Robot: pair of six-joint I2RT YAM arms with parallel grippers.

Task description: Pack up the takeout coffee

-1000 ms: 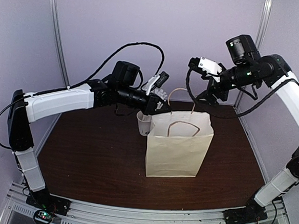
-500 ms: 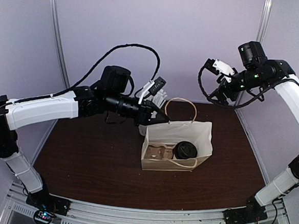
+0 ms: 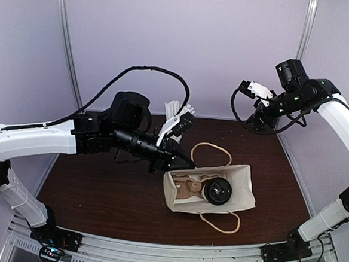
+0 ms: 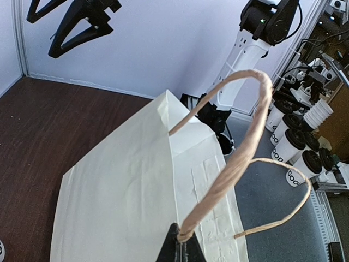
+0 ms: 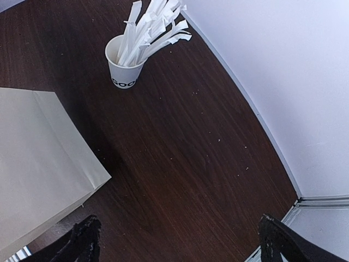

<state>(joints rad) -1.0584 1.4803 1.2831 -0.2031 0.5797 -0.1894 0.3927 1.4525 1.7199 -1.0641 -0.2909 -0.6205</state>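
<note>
A white paper bag (image 3: 242,195) is tipped toward the table's front, its mouth facing the top camera. Inside it are the takeout coffee cup with its black lid (image 3: 217,191) and a brown pulp tray (image 3: 187,189). My left gripper (image 3: 184,164) is shut on the base of the bag's rear twine handle (image 4: 234,153) at the bag's left rim. In the left wrist view the gripper (image 4: 181,248) pinches the handle against the bag (image 4: 131,191). My right gripper (image 5: 180,240) is open and empty, high over the back right of the table (image 3: 254,120).
A white cup with wrapped sticks (image 5: 124,65) stands at the back of the table, behind my left wrist in the top view (image 3: 177,109). The bag's front handle (image 3: 222,221) hangs toward the near edge. Several lidded cups (image 4: 297,147) stand off the table.
The bag has tipped from upright toward the front, showing the cup and tray inside. My left gripper moved forward with the handle. My right gripper drew back and to the right.
</note>
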